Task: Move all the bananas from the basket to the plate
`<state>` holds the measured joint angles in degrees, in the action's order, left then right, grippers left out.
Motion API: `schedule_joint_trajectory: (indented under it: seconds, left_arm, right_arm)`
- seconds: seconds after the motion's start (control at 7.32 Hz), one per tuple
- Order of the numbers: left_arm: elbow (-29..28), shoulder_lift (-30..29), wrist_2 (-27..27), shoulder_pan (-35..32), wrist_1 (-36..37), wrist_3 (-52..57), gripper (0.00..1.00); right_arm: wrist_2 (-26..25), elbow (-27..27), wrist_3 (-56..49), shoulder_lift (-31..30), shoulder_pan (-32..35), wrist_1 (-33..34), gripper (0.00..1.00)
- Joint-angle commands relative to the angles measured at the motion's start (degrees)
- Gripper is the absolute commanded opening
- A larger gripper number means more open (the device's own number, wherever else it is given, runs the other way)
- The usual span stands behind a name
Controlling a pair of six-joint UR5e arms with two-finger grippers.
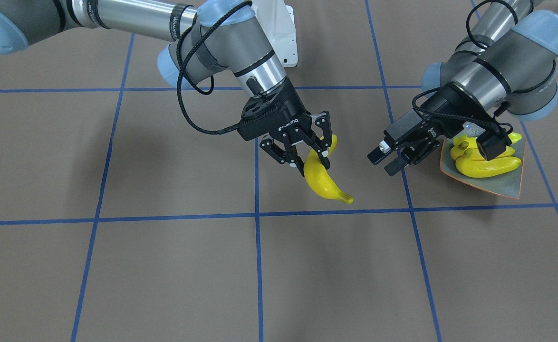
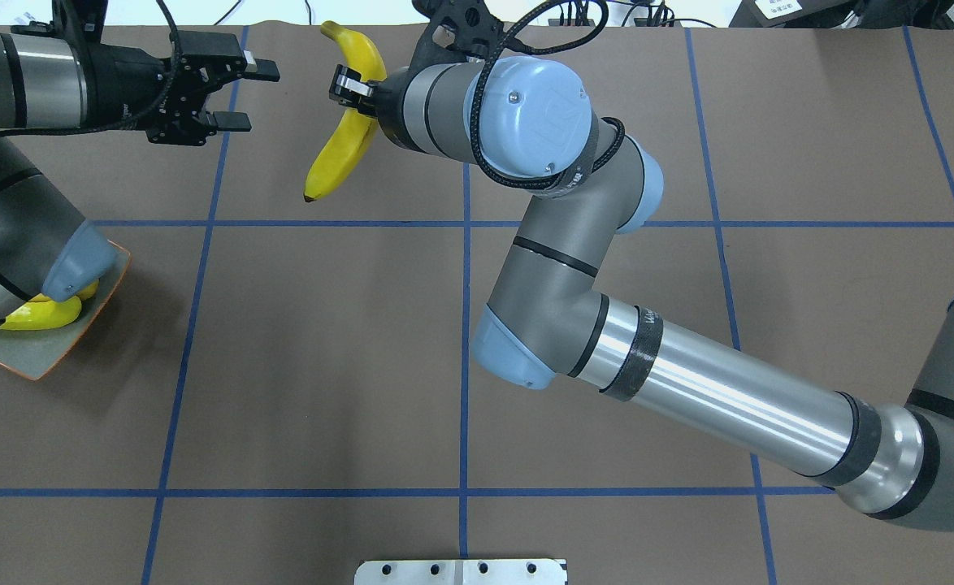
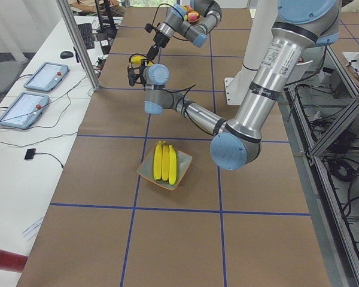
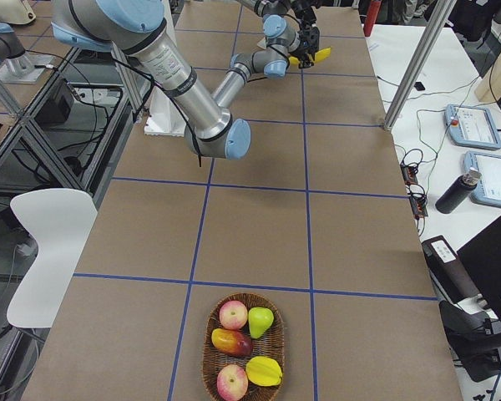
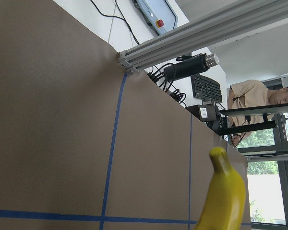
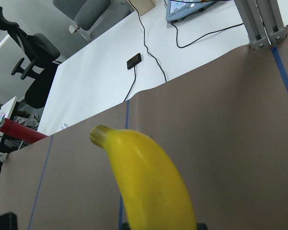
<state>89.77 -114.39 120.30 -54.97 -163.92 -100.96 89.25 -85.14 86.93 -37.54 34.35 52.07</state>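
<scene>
My right gripper (image 1: 313,164) is shut on a yellow banana (image 1: 324,180) and holds it in the air above the table; the banana also shows in the overhead view (image 2: 339,146) and the right wrist view (image 6: 149,187). My left gripper (image 1: 383,164) is open and empty, a short way from the banana's tip, pointing toward it; it also shows in the overhead view (image 2: 253,97). The left wrist view shows the banana's end (image 5: 225,191). The grey-green plate (image 1: 502,186) lies under the left arm's wrist and holds three bananas (image 3: 164,162).
The wicker basket (image 4: 207,351) stands at the table's far right end with apples, a pear and a yellow starfruit; no banana shows in it. Blue tape lines cross the brown table. Operators' desks with tablets and cables run along the far edge.
</scene>
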Motion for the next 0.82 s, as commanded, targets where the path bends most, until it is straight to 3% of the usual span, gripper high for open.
schedule_joint_trajectory:
  seconds: [0.0,0.27,0.68]
  left_arm:
    - [-0.6,1.3,1.8,1.8,-5.8,1.0,0.99]
    - [0.0,1.9,6.6,2.3,-9.4,3.8,0.99]
    - [-0.3,0.9,7.0,7.8,-10.7,10.1,0.99]
  right_arm:
    - [0.0,-0.8,2.8,-2.0,0.1,-6.6,0.00]
    - [0.1,-0.8,2.8,-2.4,0.0,-6.9,0.00]
    - [0.2,-0.8,2.8,-2.1,-0.2,-6.8,0.00]
